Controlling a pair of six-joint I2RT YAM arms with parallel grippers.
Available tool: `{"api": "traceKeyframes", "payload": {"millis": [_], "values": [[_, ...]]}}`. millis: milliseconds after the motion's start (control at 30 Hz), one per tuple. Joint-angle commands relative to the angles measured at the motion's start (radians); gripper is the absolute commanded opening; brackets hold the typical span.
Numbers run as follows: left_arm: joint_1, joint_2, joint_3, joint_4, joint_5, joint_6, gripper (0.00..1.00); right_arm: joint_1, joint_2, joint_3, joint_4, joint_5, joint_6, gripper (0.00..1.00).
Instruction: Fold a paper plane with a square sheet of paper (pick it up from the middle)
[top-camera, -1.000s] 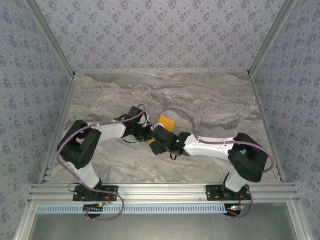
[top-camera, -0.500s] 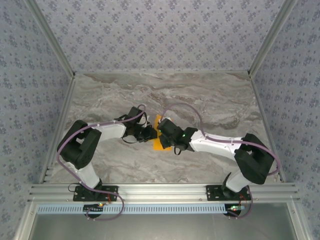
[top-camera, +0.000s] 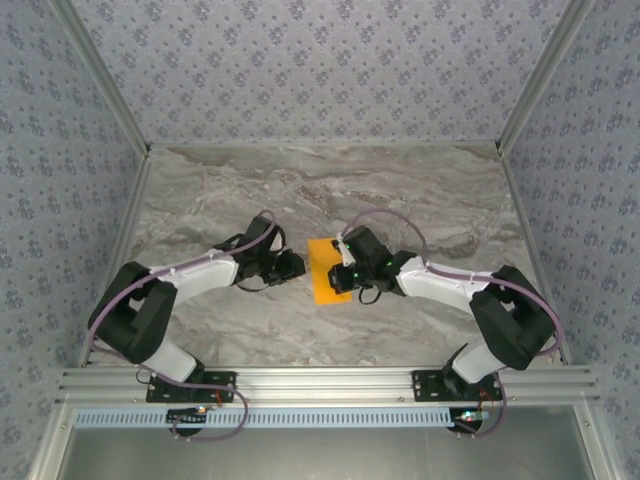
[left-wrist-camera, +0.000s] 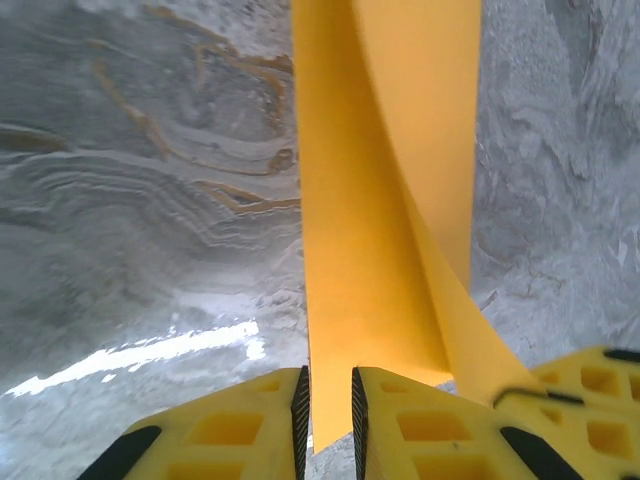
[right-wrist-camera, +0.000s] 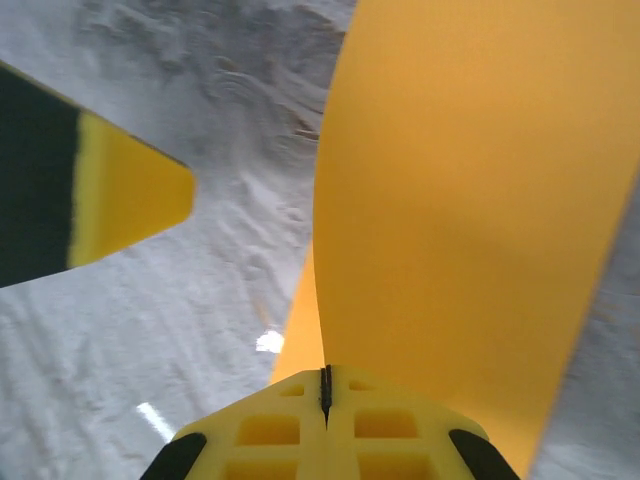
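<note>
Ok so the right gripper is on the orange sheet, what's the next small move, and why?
Probably ease the right gripper toward the left gripper and down, so the square sheet of paper folds over itself on the table. The right gripper pinches the sheet, and it curls loosely rather than lying pressed flat.

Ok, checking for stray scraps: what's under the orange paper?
Marble table shows around the orange paper, held by the right gripper; the patch directly beneath is hidden.
</note>
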Motion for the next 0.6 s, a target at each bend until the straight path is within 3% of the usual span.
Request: {"api": "traceKeyframes", "payload": {"millis": [0,233,367,567], "values": [[-0.006,-0.052,-0.009,-0.034,-0.072,-0.061,0.22,0.007,-0.046,-0.020,0.050,-0.090,0.116,0.03],[-0.002,-0.106,-0.058,0.023,-0.100,-0.058,0.21,0.011,-0.012,-0.024,0.101,-0.143,0.262,0.02],[0.014,-0.073,-0.055,0.078,-0.074,-0.062,0.18,0.001,0.037,0.028,0.051,-0.138,0.262,0.02],[0.030,-0.036,-0.065,0.138,-0.062,-0.054,0.15,-0.023,0.140,0.104,0.022,-0.246,0.186,0.01]]}}
